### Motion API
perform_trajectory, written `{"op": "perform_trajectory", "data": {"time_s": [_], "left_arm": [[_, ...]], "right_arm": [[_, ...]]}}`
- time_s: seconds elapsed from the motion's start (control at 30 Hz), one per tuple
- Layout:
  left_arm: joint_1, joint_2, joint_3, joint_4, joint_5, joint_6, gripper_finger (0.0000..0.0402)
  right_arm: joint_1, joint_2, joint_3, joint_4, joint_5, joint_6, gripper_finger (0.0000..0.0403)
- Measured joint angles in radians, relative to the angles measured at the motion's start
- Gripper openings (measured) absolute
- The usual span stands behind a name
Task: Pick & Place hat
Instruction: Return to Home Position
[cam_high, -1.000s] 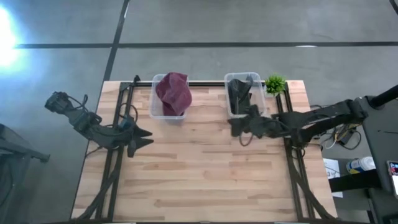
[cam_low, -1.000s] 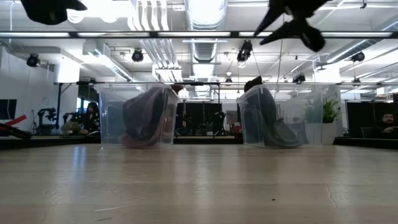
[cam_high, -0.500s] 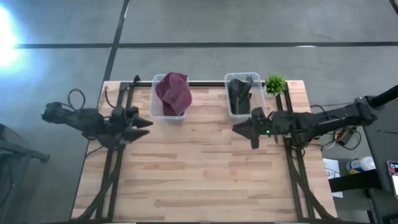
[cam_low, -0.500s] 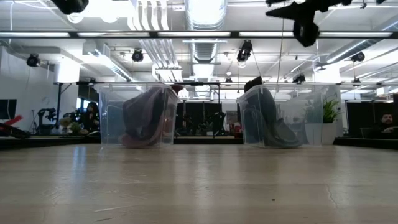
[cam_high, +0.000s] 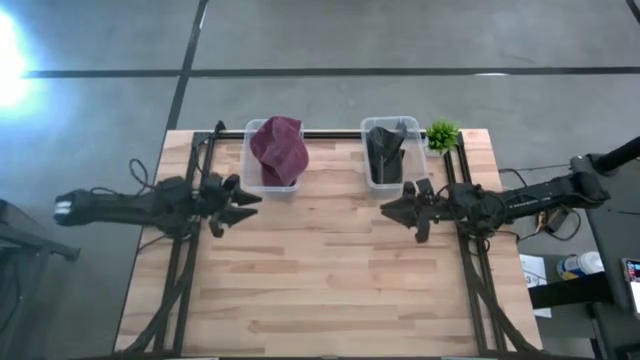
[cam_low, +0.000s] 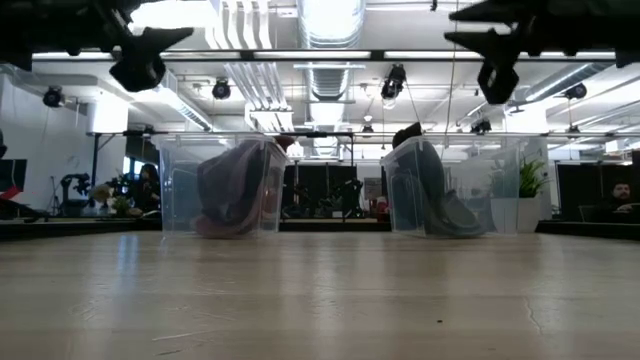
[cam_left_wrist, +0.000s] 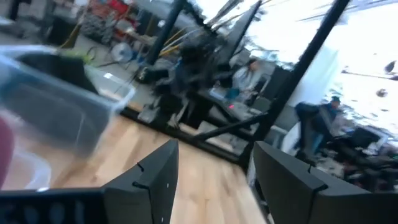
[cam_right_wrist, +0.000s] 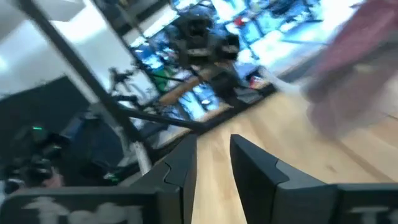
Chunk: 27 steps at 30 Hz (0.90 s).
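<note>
A maroon hat (cam_high: 278, 148) sits crumpled in the left clear bin (cam_high: 254, 172) at the table's far side, bulging above the rim; it also shows in the low view (cam_low: 232, 195). A dark hat (cam_high: 384, 150) lies in the right clear bin (cam_high: 408, 128), leaning on its wall in the low view (cam_low: 430, 195). My left gripper (cam_high: 238, 199) is open and empty, high above the table just near-left of the maroon hat's bin. My right gripper (cam_high: 392, 211) is narrowly open and empty, high above the table just in front of the dark hat's bin.
A small green plant (cam_high: 443, 135) stands at the far right corner beside the right bin. Black frame rails (cam_high: 470, 270) run along the table's left and right sides. The bare wooden top (cam_high: 320, 280) stretches from the bins to the near edge.
My left gripper has swung toward the far edge and the right, closer to the maroon hat's bin, turning level, and shows lower in the low view. My right gripper has drawn a little back from the dark hat's bin and levelled out. Both hats stay in their bins.
</note>
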Motion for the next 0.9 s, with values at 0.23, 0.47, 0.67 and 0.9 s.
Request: {"op": "perform_trajectory", "data": {"time_s": [0.23,0.47,0.67,0.9], "left_arm": [[0.201,-0.126,-0.018,-0.206,0.166,-0.017,0.0202],[0.235,-0.207,-0.038,-0.404,0.166,0.000,0.0202],[0.235,-0.254,-0.130,-0.405,0.158,-0.064,0.0202],[0.236,-0.274,-0.195,-0.401,0.124,-0.219,0.0202]], "right_arm": [[-0.056,-0.108,-0.121,-0.012,0.007,0.068,0.0085],[-0.056,-0.151,-0.217,0.003,0.005,0.025,0.0087],[-0.055,-0.151,-0.250,0.030,0.000,-0.050,0.0090],[-0.056,-0.166,-0.325,0.188,-0.010,-0.065,0.0081]]}}
